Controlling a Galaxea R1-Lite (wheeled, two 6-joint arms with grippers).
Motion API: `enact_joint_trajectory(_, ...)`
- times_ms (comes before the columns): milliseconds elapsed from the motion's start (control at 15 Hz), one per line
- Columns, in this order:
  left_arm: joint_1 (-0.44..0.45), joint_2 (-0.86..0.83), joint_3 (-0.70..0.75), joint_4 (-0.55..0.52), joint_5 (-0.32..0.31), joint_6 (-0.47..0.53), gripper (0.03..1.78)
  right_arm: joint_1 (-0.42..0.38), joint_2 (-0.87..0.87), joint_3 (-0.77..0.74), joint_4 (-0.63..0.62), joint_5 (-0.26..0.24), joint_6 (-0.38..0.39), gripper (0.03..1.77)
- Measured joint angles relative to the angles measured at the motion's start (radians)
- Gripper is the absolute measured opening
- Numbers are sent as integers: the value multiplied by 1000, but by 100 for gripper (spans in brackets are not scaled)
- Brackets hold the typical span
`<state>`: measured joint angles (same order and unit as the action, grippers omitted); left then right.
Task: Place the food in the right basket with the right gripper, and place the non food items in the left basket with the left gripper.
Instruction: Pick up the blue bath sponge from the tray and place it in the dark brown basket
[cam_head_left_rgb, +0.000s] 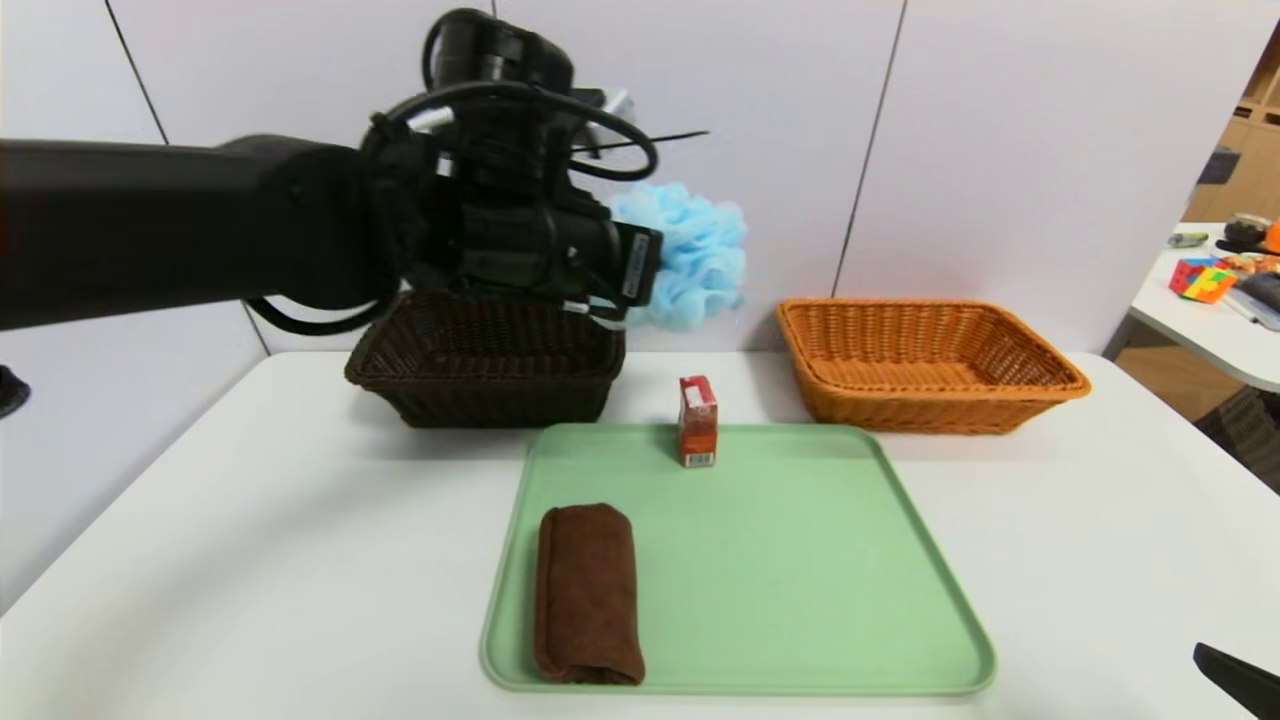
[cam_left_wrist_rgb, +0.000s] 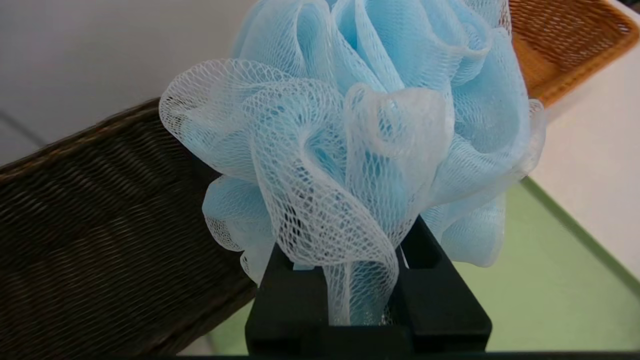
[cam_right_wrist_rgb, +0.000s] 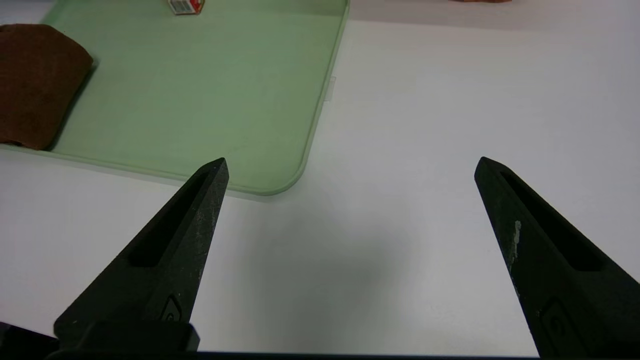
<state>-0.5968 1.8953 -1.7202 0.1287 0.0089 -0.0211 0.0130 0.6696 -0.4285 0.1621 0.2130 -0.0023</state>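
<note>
You are facing a white bench (cam_head_left_rgb: 1050, 520) set against a pale panelled wall (cam_head_left_rgb: 1000, 150). Your left pincer (cam_left_wrist_rgb: 367, 280) is raised above the bench, at the right end of the dark brown basket (cam_head_left_rgb: 485, 360), and it is clamped on a light blue mesh bath sponge (cam_left_wrist_rgb: 360, 135). A neck of the mesh is squeezed between the two black fingers (cam_left_wrist_rgb: 435, 300), and the rest of the sponge billows out beyond them. From the head view the sponge (cam_head_left_rgb: 690, 255) shows just past the wrist, in the air over the gap between the two baskets.

The dark brown basket stands at the far left of the bench. The orange wicker basket (cam_head_left_rgb: 925, 365) stands at the far right, well apart from it. What the dark basket holds is hidden by your arm.

In front of the baskets lies a pale green tray (cam_head_left_rgb: 800, 570). A small red carton (cam_head_left_rgb: 698, 420) stands upright at the tray's far edge, between the two baskets. A rolled brown towel (cam_head_left_rgb: 587, 595) lies along the tray's near left side.

Your right pincer (cam_right_wrist_rgb: 350, 165) hovers low over bare bench, just off the tray's near right corner (cam_right_wrist_rgb: 285, 185). Its two pointed black fingers (cam_right_wrist_rgb: 175, 250) are spread wide with nothing between them. In the head view only its tip (cam_head_left_rgb: 1235, 678) shows, at the lower right.

A second white table (cam_head_left_rgb: 1200, 320) with a coloured cube puzzle (cam_head_left_rgb: 1202, 279) stands off to the right.
</note>
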Motion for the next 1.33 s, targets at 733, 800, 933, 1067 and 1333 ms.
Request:
enact_joint_trajectory(733, 346, -34, 60, 121, 2, -17, 31, 0, 28, 10, -23, 6, -1, 170)
enact_joint_trajectory(800, 356, -16, 61, 119, 2, -36, 31, 0, 29, 10, -24, 6, -1, 170)
enact_joint_trajectory(933, 367, 16, 62, 117, 3, -64, 31, 0, 29, 9, -23, 6, -1, 170)
enact_joint_trajectory(1067, 369, 41, 62, 115, 1, -64, 31, 0, 29, 9, -24, 6, -1, 170)
enact_joint_trajectory(1333, 368, 72, 60, 121, -2, -61, 30, 0, 29, 9, -23, 6, -2, 170)
